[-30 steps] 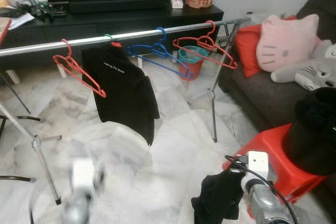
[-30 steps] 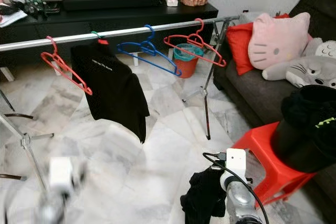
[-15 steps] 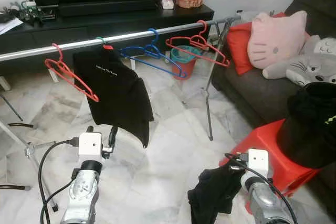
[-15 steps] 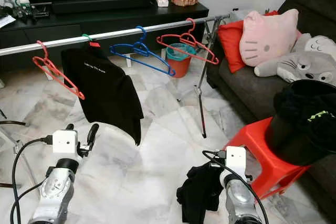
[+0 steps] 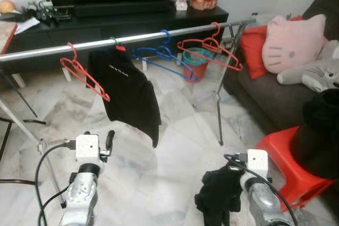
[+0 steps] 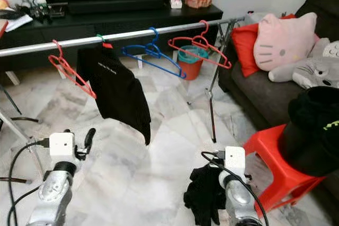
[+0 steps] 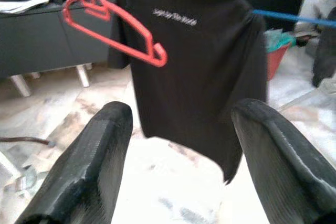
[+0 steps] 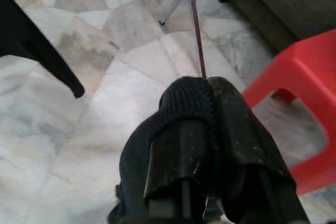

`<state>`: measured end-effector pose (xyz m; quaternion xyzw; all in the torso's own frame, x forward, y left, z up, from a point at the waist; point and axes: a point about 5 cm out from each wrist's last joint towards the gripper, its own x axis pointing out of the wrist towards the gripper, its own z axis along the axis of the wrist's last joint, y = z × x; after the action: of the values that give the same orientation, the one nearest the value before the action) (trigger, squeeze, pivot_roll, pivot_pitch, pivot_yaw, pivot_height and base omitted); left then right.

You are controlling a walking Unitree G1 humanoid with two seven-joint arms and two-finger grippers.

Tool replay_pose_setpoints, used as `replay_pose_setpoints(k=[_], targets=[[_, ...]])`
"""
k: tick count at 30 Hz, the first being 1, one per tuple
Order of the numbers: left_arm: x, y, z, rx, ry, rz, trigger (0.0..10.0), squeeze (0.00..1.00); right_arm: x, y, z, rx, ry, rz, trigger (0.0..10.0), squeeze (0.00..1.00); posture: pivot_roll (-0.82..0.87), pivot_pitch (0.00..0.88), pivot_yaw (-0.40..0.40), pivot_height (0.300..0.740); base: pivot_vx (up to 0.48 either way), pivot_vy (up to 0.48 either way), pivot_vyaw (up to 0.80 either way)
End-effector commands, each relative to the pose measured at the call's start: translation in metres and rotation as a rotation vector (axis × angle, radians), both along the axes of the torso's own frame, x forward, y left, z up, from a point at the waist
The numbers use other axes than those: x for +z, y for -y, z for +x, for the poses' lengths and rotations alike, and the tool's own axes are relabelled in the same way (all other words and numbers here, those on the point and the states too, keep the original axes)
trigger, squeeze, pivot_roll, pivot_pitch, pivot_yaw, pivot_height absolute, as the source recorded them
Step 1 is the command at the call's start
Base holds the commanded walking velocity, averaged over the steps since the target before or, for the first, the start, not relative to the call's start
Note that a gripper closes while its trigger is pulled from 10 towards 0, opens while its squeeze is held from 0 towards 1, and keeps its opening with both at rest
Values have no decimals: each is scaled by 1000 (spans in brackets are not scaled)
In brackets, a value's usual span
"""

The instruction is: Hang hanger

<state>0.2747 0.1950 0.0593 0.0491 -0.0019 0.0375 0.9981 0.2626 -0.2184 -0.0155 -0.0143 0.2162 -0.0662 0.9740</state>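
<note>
While right hand (image 8: pixel 210 129) clamps black garment (image 5: pixel 220 194), left hand (image 7: pixel 178 145) gapes empty toward red hanger (image 7: pixel 113 24).

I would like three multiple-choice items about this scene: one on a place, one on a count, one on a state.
1. Where does the black T-shirt hang on the rail?
A. between a red hanger and the blue hanger
B. at the sofa end
C. on the floor

2. How many bare hangers are on the rail?
A. one
B. three
C. five

3. What is the state of the right gripper?
A. open and bare
B. shut on a hanger
C. shut on the black garment

Key: 1 A, the red hanger and blue hanger flank it. 2 B, two red and one blue. 3 C, cloth is pinched between its fingers.
</note>
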Motion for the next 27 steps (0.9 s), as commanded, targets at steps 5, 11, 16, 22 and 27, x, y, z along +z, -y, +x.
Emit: replay_pose_setpoints(k=[5,11,16,22,27], targets=[[9,2,6,6,4,2,10000,0,9,-2,9,25,44,-14,10000,0,-10,0,-79,740,283,0,516],[13,2,10,29,16,-32,10000,0,8,-2,10,25,31,2,10000,0,-8,0,-80,740,296,0,298],[18,3,13,28,30,-28,10000,0,7,-2,9,22,26,5,10000,0,-8,0,-85,740,305,0,0],[27,5,17,33,56,-22,10000,0,5,0,7,33,3,7,10000,0,-8,0,-90,740,304,0,0],[27,3,16,54,57,-20,10000,0,4,0,5,44,0,-1,10000,0,-8,0,-91,740,305,0,93]])
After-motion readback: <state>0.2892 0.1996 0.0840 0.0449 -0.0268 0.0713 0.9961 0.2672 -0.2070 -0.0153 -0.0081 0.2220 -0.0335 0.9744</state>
